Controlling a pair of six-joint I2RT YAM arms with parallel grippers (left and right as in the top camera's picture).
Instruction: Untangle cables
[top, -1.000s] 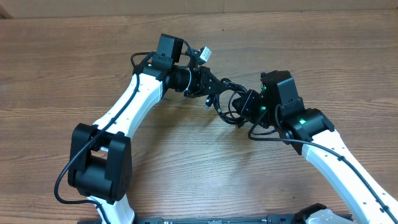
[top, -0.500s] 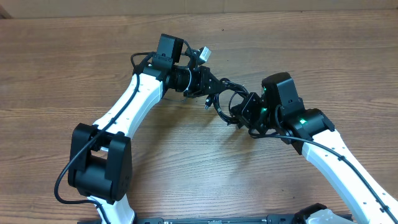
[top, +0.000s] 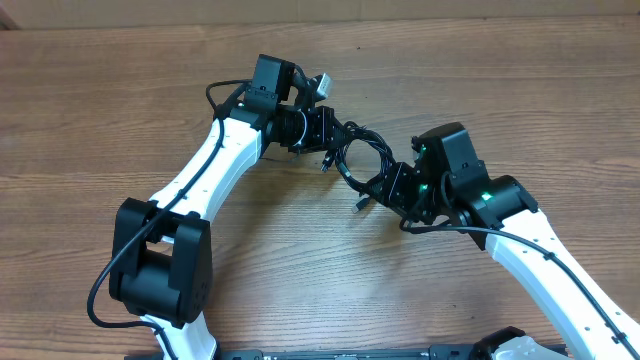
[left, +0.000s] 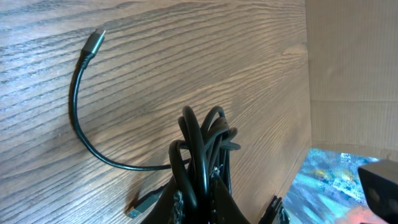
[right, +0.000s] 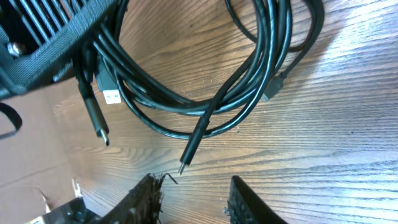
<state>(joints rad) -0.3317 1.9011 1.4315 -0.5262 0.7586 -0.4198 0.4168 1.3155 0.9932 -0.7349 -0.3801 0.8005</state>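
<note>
- Left gripper (left: 200, 186) is pinched tight on the cables (left: 202, 140), a wound bundle of loops.
- Right gripper (right: 194, 200) stands with its jaws apart and empty (a loose plug (right: 186, 155) lies just at its twelve o'clock).
- Seen from overhead, the bundle hangs between the two grippers above the table (top: 120, 90).
- Step in hand, I'd say: choosing one strand.
- Next: close on that plug and draw it toward four o'clock.

thin blk cables (top: 352, 168) bunched in loops, plug ends sticking out.
</note>
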